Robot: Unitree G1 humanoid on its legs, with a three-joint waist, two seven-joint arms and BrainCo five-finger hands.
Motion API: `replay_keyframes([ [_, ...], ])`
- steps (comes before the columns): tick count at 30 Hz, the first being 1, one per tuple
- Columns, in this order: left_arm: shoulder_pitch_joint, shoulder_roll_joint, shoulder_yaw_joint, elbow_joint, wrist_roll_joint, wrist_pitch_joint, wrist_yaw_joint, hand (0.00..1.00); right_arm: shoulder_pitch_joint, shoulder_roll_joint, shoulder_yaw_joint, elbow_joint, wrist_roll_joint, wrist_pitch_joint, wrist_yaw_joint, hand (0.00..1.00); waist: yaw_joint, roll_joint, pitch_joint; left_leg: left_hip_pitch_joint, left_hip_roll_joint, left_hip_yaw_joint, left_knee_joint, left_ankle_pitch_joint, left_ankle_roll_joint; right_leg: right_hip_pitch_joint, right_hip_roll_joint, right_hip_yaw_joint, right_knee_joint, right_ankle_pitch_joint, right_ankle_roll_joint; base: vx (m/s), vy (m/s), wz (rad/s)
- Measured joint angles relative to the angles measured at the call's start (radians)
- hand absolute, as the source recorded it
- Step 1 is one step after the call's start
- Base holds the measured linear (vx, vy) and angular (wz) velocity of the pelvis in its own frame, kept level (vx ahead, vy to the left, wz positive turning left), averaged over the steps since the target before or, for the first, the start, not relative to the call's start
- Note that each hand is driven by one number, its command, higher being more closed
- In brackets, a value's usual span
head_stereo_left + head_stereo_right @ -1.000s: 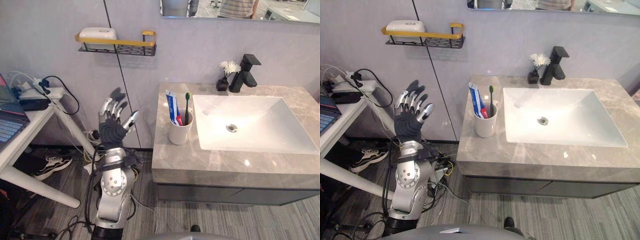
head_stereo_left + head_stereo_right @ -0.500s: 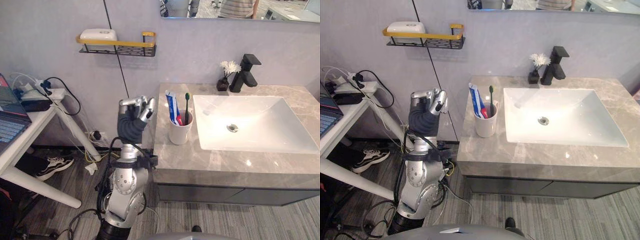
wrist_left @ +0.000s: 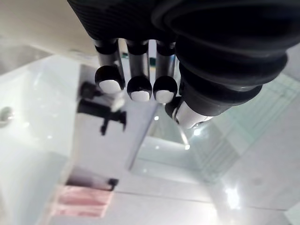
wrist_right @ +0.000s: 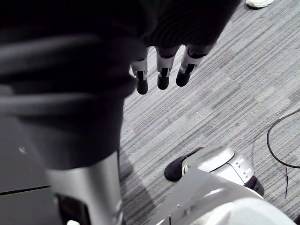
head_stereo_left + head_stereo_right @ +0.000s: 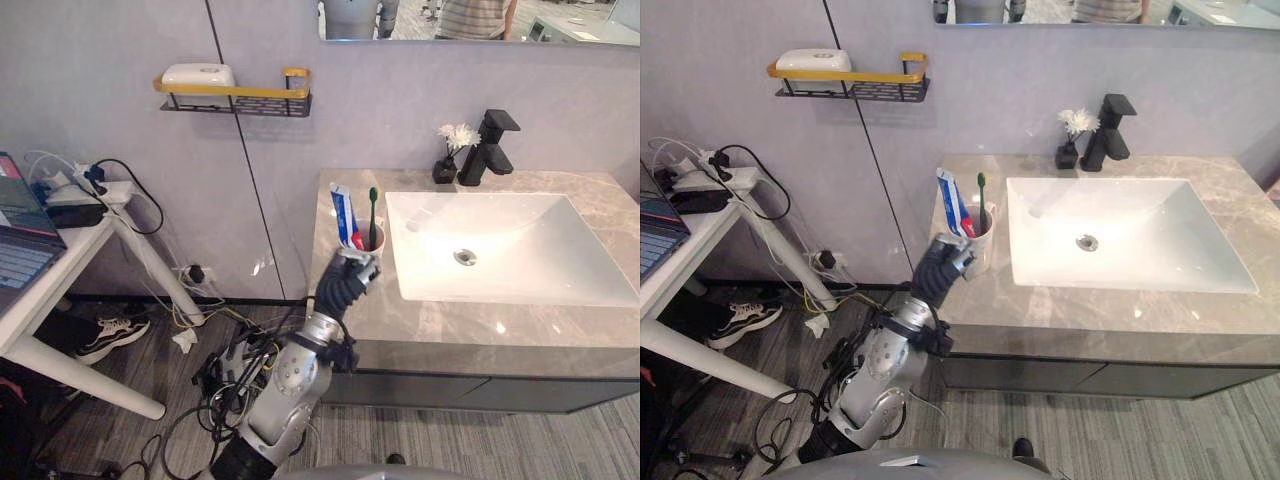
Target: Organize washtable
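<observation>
**Left robot hand at the cup on the washstand**

The left robot hand [image 5: 940,265] is raised at the front left edge of the grey stone tabletop [image 5: 1060,315]. It sits directly in front of the white cup [image 5: 982,252] and covers the cup's near left side. Whether it touches the cup cannot be told. Its wrist view shows the fingers [image 3: 136,89] curled in towards the palm with nothing inside them.

The cup stands upright just left of the white basin [image 5: 1160,240]. It holds a toothpaste tube [image 5: 953,203] and a green toothbrush [image 5: 981,205], both rising above the hand.

A black tap [image 5: 1110,130] and a small vase of white flowers [image 5: 1070,135] stand at the back edge, well away from the hand.

The right robot hand [image 4: 162,70] hangs over the striped floor, fingers loose and empty.
</observation>
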Motion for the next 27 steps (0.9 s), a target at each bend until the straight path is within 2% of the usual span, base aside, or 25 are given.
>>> replay_keyframes([
  [5,0.0,0.021,-0.04,0.089,0.0,0.036,-0.033,1.0,-0.005,0.003,-0.001,0.001,0.028,0.002,0.0,0.0,-0.016,-0.006,0.004,0.002,0.0,-0.002,-0.007,0.0,0.0,-0.001,0.0,-0.002,-0.002,-0.001,0.0,0.0,0.0,0.0],
  [9,0.0,0.031,-0.059,0.126,0.0,0.047,-0.051,1.0,-0.009,0.005,-0.001,0.001,0.036,0.002,0.0,0.0,-0.023,-0.01,0.007,0.004,-0.001,-0.002,-0.007,0.0,0.0,0.0,0.0,-0.002,-0.003,-0.001,0.001,0.0,0.0,0.0],
  [22,-0.047,0.03,-0.043,0.225,0.002,0.047,-0.043,1.0,-0.023,0.01,-0.009,0.007,0.036,0.003,0.001,0.0,-0.027,-0.022,0.013,0.02,-0.002,-0.002,-0.022,0.006,-0.002,0.004,-0.001,-0.003,-0.004,0.0,0.001,0.0,0.0,0.0],
  [27,-0.072,0.029,-0.001,0.245,0.004,0.047,-0.032,1.0,-0.032,0.012,-0.02,0.007,0.036,0.003,0.001,0.0,-0.047,-0.026,0.016,0.021,-0.002,0.001,-0.024,0.006,-0.003,0.002,0.0,-0.003,-0.004,-0.001,0.001,0.0,0.0,0.0],
])
